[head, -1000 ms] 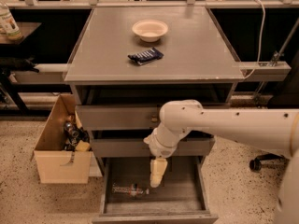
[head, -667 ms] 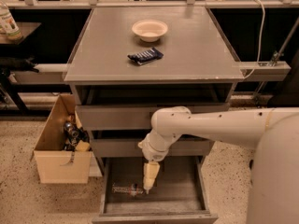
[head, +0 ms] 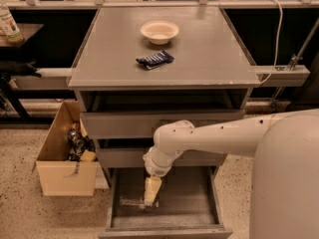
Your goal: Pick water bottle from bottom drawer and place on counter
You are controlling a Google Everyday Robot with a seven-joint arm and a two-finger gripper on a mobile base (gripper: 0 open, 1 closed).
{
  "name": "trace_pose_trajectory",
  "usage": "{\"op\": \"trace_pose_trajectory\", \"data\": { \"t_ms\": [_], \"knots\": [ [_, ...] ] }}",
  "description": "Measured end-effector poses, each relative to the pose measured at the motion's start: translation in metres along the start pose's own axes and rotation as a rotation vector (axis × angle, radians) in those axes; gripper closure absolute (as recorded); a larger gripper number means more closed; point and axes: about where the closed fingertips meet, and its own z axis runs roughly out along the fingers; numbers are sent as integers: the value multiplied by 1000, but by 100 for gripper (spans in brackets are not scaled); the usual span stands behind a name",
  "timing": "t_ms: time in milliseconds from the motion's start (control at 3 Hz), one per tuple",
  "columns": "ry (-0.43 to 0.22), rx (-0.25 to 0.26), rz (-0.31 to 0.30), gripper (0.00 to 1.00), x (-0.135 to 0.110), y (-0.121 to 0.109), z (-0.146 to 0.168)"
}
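You're at the grasp step. The gripper (head: 150,201) hangs inside the bottom drawer (head: 189,198), at the water bottle (head: 129,202) lying on the drawer's floor, left of its middle. Whether the gripper is apart or clamped, I can't tell. Next you need a sure hold, then a lift to the counter (head: 209,49) above the drawer.

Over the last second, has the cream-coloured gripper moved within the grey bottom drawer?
Yes. The cream-coloured gripper has shifted left and slightly lower against the grey bottom drawer, toward the small clear water bottle.
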Motion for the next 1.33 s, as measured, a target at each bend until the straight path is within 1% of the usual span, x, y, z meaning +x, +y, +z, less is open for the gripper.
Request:
{"op": "trace_pose_trajectory", "data": {
  "t_ms": [333,667,1000,1333],
  "knots": [
    [-3,1,8,0,5,-2,9],
    [35,0,34,0,21,-9,51],
    [53,6,62,0,41,-19,101],
    [46,9,107,0,50,-29,139]
  ]
}}
